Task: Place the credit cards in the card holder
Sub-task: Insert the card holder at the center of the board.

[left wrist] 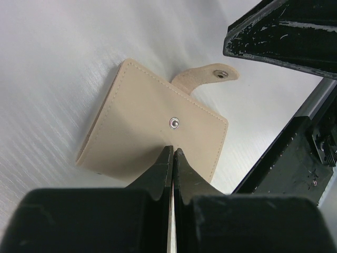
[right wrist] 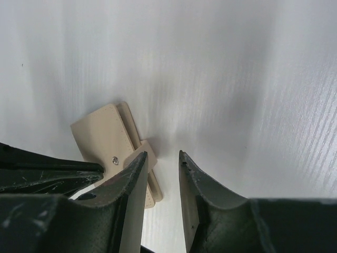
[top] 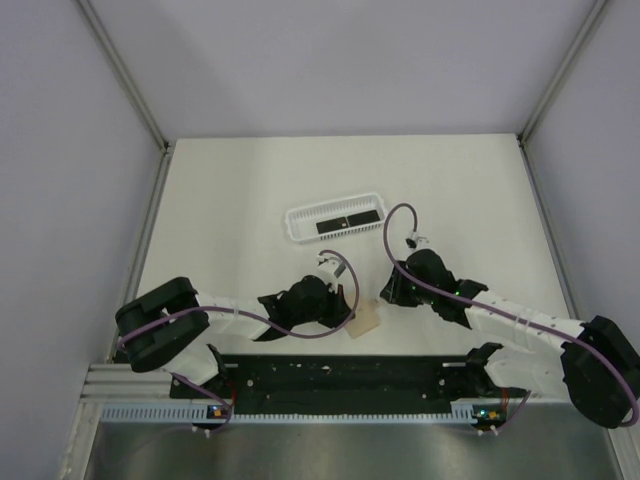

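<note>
**holder pinned at the near edge, cards waiting in the basket**

our left gripper (left wrist: 172,154) has its jaws pressed fully together. the tips sit right at the near edge of the card holder (left wrist: 142,126). we judge it is there to pin the pouch so it does not slide, though we cannot tell whether it presses down on the edge or pinches a thin layer.

our right gripper (right wrist: 161,154) stands just beside the holder with its jaws parted and nothing between them. one finger overlaps the strap (right wrist: 138,158) in its own view. we read this as the working hand for the flap, placed to free or lift it, while the other hand keeps the pouch steady.

the holder lies flat on the white table (top: 450,190), between the two grippers and close to the arm bases. it is a tan, squarish pouch with stitched edges and a small metal stud (left wrist: 173,123) on its face. the strap is unsnapped and sticks out past the far edge, its own snap showing. the body looks closed.

the credit cards (top: 332,225) lie as black rectangles in the white basket (top: 335,237), farther out on the table and well apart from the holder. by our judgement no card has gone in yet, and the pouch must be opened first.
</note>
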`<state>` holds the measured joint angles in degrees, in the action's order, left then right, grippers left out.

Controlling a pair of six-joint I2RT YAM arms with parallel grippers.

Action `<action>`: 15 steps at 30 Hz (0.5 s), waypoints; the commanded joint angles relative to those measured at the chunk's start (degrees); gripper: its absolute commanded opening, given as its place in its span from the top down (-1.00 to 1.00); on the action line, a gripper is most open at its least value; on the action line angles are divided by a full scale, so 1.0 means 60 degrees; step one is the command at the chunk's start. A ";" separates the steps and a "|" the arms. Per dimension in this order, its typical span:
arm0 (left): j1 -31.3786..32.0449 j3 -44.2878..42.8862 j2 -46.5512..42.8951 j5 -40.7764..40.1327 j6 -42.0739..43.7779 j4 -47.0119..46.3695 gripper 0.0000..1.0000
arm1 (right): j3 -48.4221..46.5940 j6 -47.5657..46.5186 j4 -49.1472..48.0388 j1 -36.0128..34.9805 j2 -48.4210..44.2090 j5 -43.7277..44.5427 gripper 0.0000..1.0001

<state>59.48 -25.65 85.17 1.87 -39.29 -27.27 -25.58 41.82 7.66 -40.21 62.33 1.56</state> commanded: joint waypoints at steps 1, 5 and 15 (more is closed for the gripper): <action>-0.0011 0.0115 0.0088 -0.0018 0.0030 -0.0158 1.00 | 0.0104 0.0309 -0.0148 0.0109 -0.0162 0.0398 0.40; -0.0011 0.0144 0.0044 -0.0062 0.0059 -0.0114 1.00 | 0.0031 0.0149 -0.0382 0.0109 0.0042 -0.0024 0.56; -0.0012 0.0217 0.0015 -0.0121 0.0044 -0.0084 1.00 | 0.0045 -0.0042 -0.1583 0.0109 0.1052 -0.1651 0.73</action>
<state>59.48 -25.58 85.17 1.83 -39.29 -27.29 -25.47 42.13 4.40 -40.21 67.46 -4.14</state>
